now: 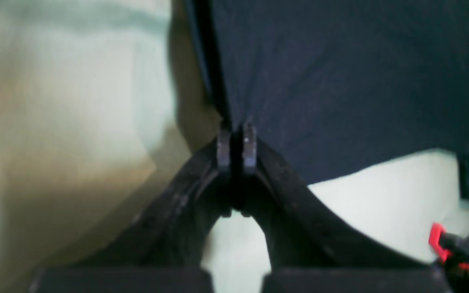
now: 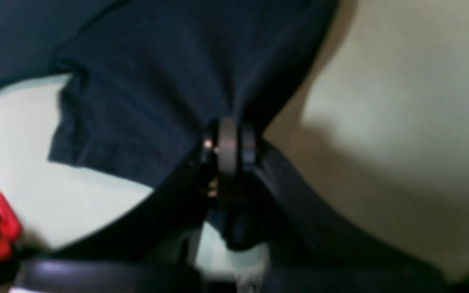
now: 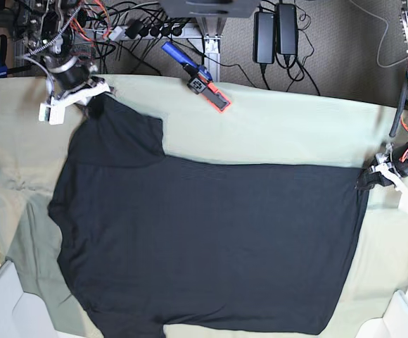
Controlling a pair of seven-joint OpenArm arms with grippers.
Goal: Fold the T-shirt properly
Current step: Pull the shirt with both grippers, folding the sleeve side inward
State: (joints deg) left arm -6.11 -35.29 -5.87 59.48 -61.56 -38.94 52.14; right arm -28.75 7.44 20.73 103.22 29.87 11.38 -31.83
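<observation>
Both jaws pinch the soft, plain black T-shirt (image 3: 211, 239) spread across the pale green cloth (image 3: 260, 127): the left jaws (image 3: 374, 176) at its corner, the right jaws (image 3: 95, 102) at its sleeve.

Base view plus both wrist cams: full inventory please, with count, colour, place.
T-shirt: 1, black, spread on the cloth, one edge pinched at each gripper
Table cloth: 1, pale green, under the T-shirt
Clamp-like tool: 1, blue, black and red, far edge of the cloth, beyond the T-shirt
Power bricks: 2, black, on the floor beyond the table
Cables: several, mostly black, beyond the table
Left gripper: 1, black fingers, shut on the T-shirt's corner, right side of base view
Right gripper: 1, black fingers, shut on the T-shirt's sleeve, upper left of base view
</observation>
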